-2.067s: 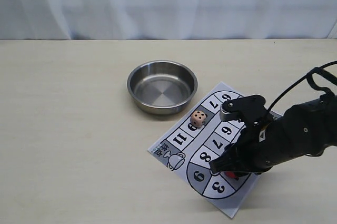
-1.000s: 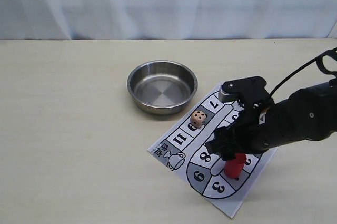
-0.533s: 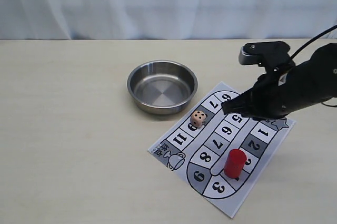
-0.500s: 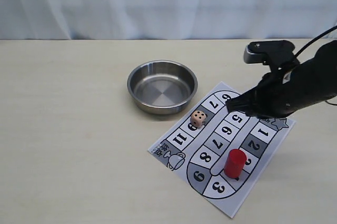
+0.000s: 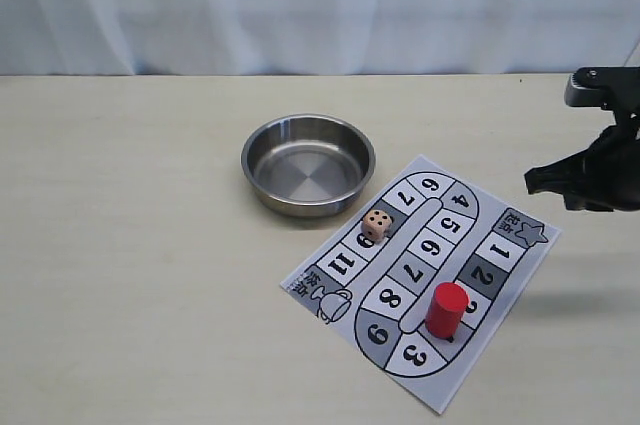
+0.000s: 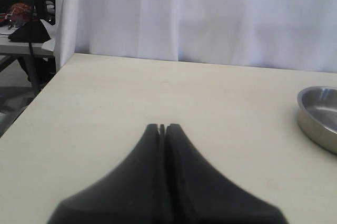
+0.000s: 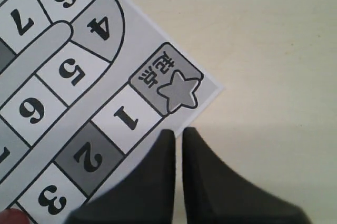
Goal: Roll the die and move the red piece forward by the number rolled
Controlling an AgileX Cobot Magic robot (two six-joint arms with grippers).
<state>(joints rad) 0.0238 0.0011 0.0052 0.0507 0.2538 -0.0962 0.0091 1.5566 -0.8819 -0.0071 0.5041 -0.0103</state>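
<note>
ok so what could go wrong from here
The red piece seems to stand near a line between squares, so its position may read ambiguous. The die rests on the paper game board; grabbing it might drag the sheet and topple the piece. The steel bowl sits close beside the die, so a reach there could clip it.

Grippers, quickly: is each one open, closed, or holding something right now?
Left gripper: closed, holding nothing.
Right gripper: closed, holding nothing.
</note>
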